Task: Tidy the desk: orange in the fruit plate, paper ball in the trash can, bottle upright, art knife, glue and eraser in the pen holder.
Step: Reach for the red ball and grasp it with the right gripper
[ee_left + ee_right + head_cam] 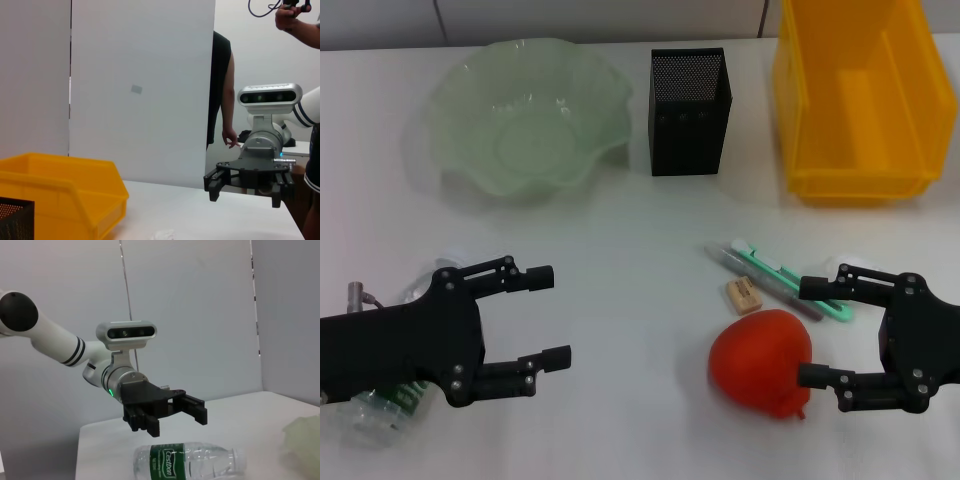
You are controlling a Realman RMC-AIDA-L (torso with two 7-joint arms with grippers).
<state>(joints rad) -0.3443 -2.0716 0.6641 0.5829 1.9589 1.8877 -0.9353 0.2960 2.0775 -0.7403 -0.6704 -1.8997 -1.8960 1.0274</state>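
- The right gripper [806, 332] has its fingers spread wide and holds nothing; the one orange [761, 362] lies just off the fingertips, its near side reaching slightly into the gap between them, without clear contact.
- One eraser [744, 295] lies just beyond the orange, near the tip of the right gripper's upper finger.
- One green art knife [788, 277] and one slim grey stick beside it, probably the glue [762, 279], lie side by side, running under the tip of that upper finger.
- A scrap of white, possibly the paper ball [843, 268], shows just behind the same finger, mostly hidden.
- The left gripper [556, 315] also has its fingers wide apart and empty, hovering over bare table.
- One clear bottle [190, 462] lies on its side under the left gripper's body, behind its fingertips.
- Well beyond both sets of fingers stand one green fruit plate [524, 111], one black mesh pen holder [689, 98] and one yellow bin [857, 93], in a row on the white table [640, 240].
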